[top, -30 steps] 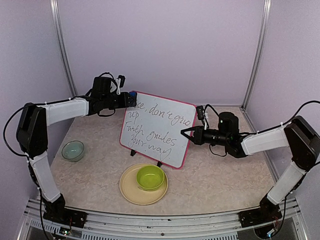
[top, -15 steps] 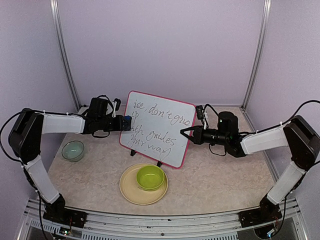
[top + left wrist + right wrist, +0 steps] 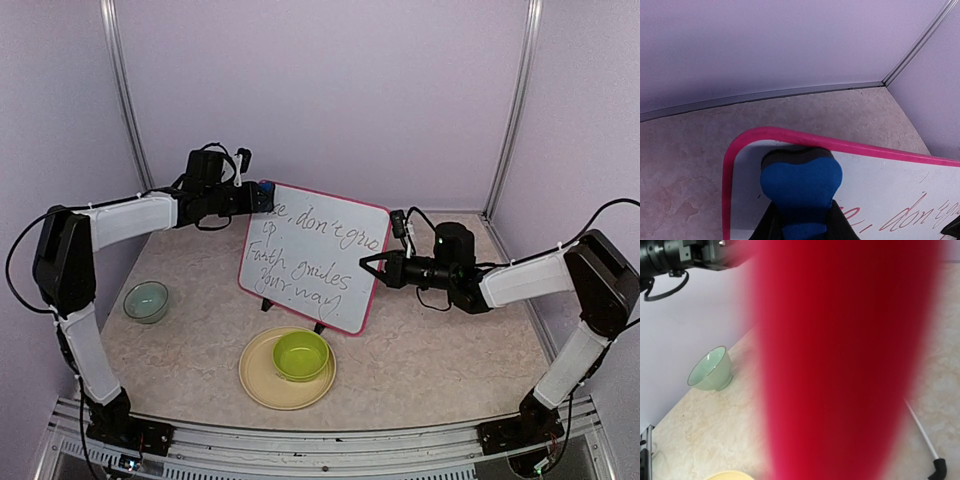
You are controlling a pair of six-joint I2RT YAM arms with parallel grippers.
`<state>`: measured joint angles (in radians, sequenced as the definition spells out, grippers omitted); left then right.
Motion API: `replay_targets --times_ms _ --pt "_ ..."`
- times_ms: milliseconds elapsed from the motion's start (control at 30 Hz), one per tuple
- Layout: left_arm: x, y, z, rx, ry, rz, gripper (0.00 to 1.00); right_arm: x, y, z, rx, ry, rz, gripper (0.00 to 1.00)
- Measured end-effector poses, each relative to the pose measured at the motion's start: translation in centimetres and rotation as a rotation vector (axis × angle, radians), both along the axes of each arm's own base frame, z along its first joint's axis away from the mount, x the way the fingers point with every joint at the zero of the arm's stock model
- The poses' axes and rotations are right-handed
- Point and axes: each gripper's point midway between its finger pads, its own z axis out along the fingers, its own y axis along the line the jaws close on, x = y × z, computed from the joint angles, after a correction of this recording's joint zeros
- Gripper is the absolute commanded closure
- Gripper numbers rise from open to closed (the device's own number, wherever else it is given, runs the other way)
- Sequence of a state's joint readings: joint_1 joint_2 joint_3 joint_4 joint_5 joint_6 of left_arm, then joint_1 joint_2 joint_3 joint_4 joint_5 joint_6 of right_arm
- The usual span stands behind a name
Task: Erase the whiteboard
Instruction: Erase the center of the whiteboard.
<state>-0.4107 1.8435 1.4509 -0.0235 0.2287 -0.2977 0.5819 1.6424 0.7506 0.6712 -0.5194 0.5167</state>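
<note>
**Wipe begins at the board's upper-left corner**

Far left of the top view, a teal bowl sits well apart from the work. The left gripper is closed on a blue eraser, which is pressed to the upper-left corner of the whiteboard. The board stands tilted at centre frame, behind a yellow plate that holds a green bowl. At right, the right gripper meets the board's right edge with its jaws shut. It appears to pinch the pink frame as a brace.

Judged: nearly all the handwriting is there to clear.

To do it well:
- Keep the pad flat on the board.
- Sweep left to right along each line, overlapping the rows.
- Press lightly so the board neither tips back nor slides.
- Hold the right arm steady against the push.

View notes:
- The left wrist view shows the eraser's dark layer lying on the white surface just inside the frame corner. The top view cannot resolve that contact.
- The right wrist view is mostly blurred red frame, with no fingers seen, so the grip is unconfirmed there.
- Only the top view shows the whole plate and both arms.
</note>
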Motion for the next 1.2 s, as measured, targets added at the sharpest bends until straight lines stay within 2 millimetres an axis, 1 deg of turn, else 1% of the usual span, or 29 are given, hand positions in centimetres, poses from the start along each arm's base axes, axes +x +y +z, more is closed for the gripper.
replay_targets --times_ms 133,233,300,500,567,633,833,900,1000,1067,1133,1200 --pt "0.2 -0.1 -0.4 0.008 0.009 -0.001 1.00 0.1 0.0 -0.1 0.003 0.010 -0.003 1.00" --pt "-0.2 0.0 -1.4 0.013 0.011 0.003 1.00 0.1 0.0 -0.1 0.003 0.014 -0.004 1.00" --pt "-1.0 0.3 -3.0 0.024 0.030 0.007 1.00 0.1 0.0 -0.1 0.005 0.022 -0.006 1.00" --pt "-4.5 1.8 -8.2 0.059 0.128 0.023 1.00 0.2 0.1 -0.2 0.007 0.027 -0.007 1.00" --pt "-5.3 2.2 -9.5 0.066 0.150 0.026 1.00 0.2 0.1 -0.2 0.008 0.028 -0.007 1.00" --pt "-5.7 2.3 -10.0 0.065 0.159 0.028 1.00 0.2 0.1 -0.2 0.008 0.028 -0.007 1.00" --pt "-5.6 2.3 -9.8 0.064 0.168 0.030 1.00 0.2 0.1 -0.2 0.008 0.027 -0.007 1.00" --pt "-5.1 2.0 -9.3 0.071 0.180 0.029 1.00 0.3 0.0 -0.1 0.006 0.022 -0.014 1.00" --pt "-3.2 1.1 -7.3 0.065 0.153 0.024 1.00 0.6 -0.1 -0.1 0.005 0.017 -0.024 1.00" --pt "-2.2 0.6 -5.5 0.055 0.118 0.021 1.00 0.7 -0.1 -0.1 0.004 0.014 -0.024 1.00" --pt "-1.7 0.4 -4.2 0.045 0.091 0.020 1.00 0.6 -0.1 -0.1 0.000 0.004 -0.019 1.00" --pt "-1.5 0.3 -3.7 0.039 0.078 0.019 1.00 0.6 -0.1 -0.1 -0.003 -0.002 -0.015 1.00"
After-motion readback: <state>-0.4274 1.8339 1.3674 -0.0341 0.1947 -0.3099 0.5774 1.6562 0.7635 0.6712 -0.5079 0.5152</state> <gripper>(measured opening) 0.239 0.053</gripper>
